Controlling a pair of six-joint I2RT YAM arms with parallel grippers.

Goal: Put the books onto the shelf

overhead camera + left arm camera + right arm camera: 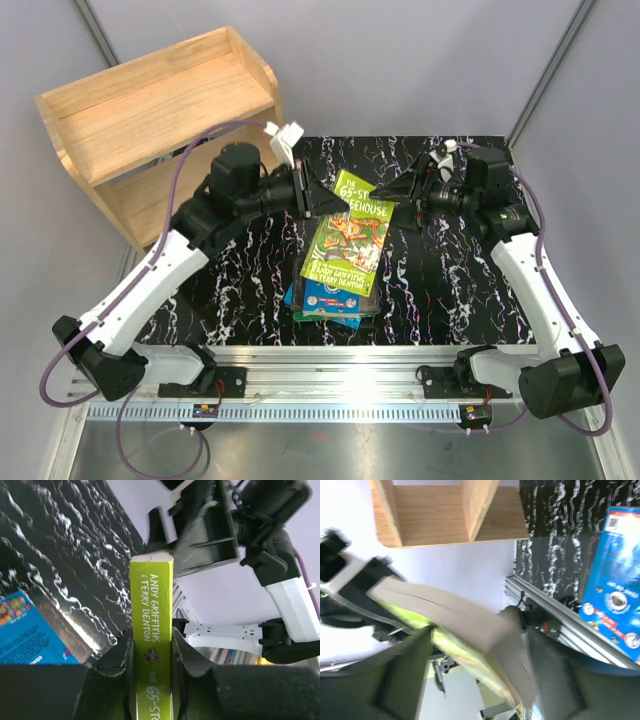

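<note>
L gripper point(318, 197): clamped on spine of green Treehouse book point(352, 205), raised over black table point(450, 290). R gripper point(395, 190): jaws wide, astride book's 3 o'clock edge. Book stack point(335, 295): 6 o'clock of it. Wooden shelf point(150, 120): 10 o'clock.

Book stack point(335, 290) on table point(450, 290), shelf point(150, 120) behind-left

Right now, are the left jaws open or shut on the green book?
Shut: the left wrist view shows both fingers pressing the spine of the green book.
</note>
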